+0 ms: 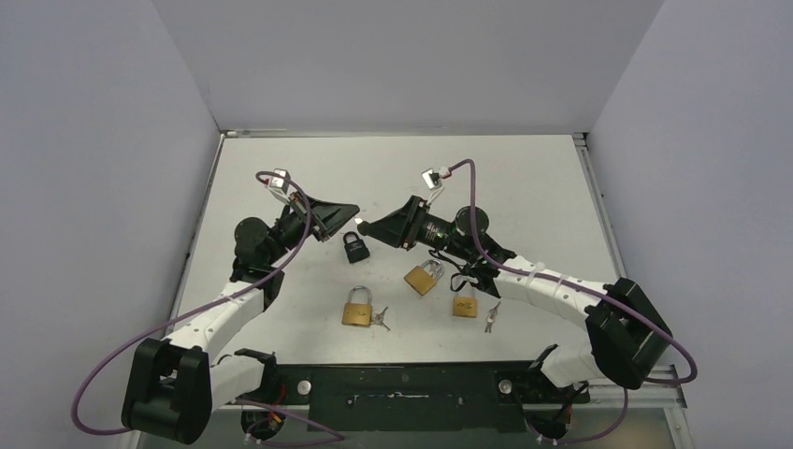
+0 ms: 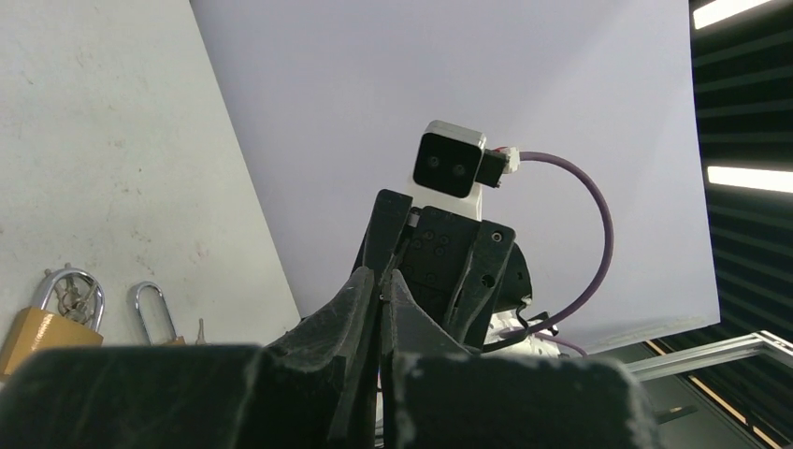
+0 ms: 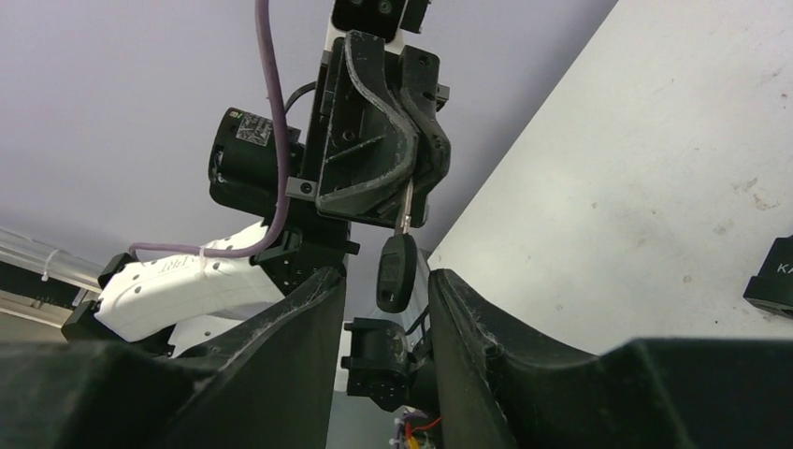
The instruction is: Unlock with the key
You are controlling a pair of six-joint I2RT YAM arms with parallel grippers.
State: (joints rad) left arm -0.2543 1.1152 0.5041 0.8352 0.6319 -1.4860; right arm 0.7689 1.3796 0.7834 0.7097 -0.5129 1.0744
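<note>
Grey walls close in a scuffed white tabletop (image 1: 524, 187), and above it the two arms meet tip to tip. The left gripper (image 3: 410, 201) has its jaws pressed together on the metal blade of the key (image 3: 396, 269). The right gripper (image 3: 383, 278) stands with its jaws spread, one on each side of the key's black head and not touching it.

This looks like a handover, so that the right arm ends up holding the head with the blade left free. To do it well, the right jaws should close squarely on the flat faces of the head and seat firmly before the left lets go. If the left releases early, the key may swing or drop.

The key hangs in the air between the grippers, above the table and near the black padlock (image 1: 353, 248), which lies just in front of them. Its long axis runs along the line between the two grippers (roughly across the table in the top view). The blade points into the left gripper and the head towards the right. Three brass padlocks (image 1: 357, 309) lie nearer the bases
</note>
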